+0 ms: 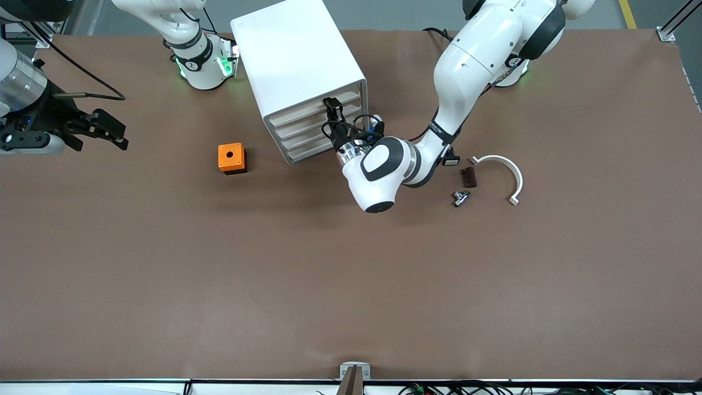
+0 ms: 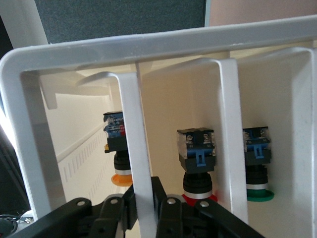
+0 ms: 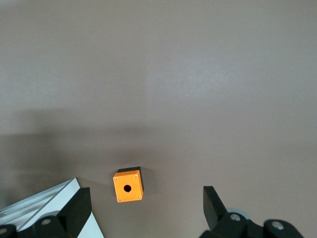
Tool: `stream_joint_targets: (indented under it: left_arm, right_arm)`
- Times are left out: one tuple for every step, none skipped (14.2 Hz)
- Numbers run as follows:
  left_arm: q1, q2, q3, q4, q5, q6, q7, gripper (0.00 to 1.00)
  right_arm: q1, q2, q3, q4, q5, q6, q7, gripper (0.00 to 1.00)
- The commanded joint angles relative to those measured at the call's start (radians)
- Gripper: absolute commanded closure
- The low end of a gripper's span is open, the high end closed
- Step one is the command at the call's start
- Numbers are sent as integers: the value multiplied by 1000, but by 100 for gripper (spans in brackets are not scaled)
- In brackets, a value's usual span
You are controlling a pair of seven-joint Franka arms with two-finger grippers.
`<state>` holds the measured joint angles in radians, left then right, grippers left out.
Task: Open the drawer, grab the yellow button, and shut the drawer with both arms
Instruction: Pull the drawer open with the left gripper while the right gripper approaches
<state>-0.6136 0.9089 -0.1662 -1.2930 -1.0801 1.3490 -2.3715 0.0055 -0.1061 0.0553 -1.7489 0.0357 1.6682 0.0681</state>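
My left tool (image 1: pixel 332 108) is at the cabinet (image 1: pixel 296 66), at the front of the drawer (image 1: pixel 315 109), the uppermost of four. In the left wrist view its fingers (image 2: pixel 166 210) are pressed together on a thin white bar (image 2: pixel 136 163) of the drawer's front, pinching it between them. Through the cabinet's front I see three push-buttons, each standing inside its own drawer: the button (image 2: pixel 117 148) with the orange cap, a red one (image 2: pixel 198 166) beside it, and a green one (image 2: pixel 257 163) next to that. From the front the drawer looks flush with the three below it.

My right tool (image 1: pixel 104 131) waits in the air over the bench (image 1: pixel 351 285) at the right arm's end, its fingers spread wide with nothing between them. Its wrist camera looks down on the orange box (image 3: pixel 129 186) and a corner of the cabinet.

The orange box stands on the bench just beside the cabinet, toward the right arm's end. Toward the left arm's end lie a white curved piece (image 1: pixel 507 175), a dark brown block (image 1: pixel 469 176) and a small metal part (image 1: pixel 460 197), near one another.
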Motion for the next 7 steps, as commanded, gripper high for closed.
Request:
stream_joint_targets:
  left_arm:
    - [23, 18, 8, 12, -37, 16, 18, 88]
    - [34, 22, 10, 12, -37, 16, 18, 88]
    - [44, 24, 10, 12, -37, 19, 18, 88]
    - [57, 30, 10, 14, -37, 22, 18, 88]
    - [72, 34, 10, 12, -46, 25, 18, 87]
    - [84, 36, 10, 12, -53, 25, 18, 87]
    - [95, 39, 10, 12, -58, 25, 18, 86]
  right_arm:
    - [-24, -10, 6, 15, -2, -1, 3, 0]
    - [-24, -4, 6, 16, -2, -1, -2, 0]
    - [-21, 3, 6, 17, -11, -1, -1, 0]
    - [-22, 6, 6, 19, -13, -1, -4, 0]
    - [-24, 41, 8, 19, -13, 2, 2, 0]
    - [-24, 78, 6, 32, -13, -1, -2, 0]
    - [-25, 85, 6, 38, -8, 7, -7, 0]
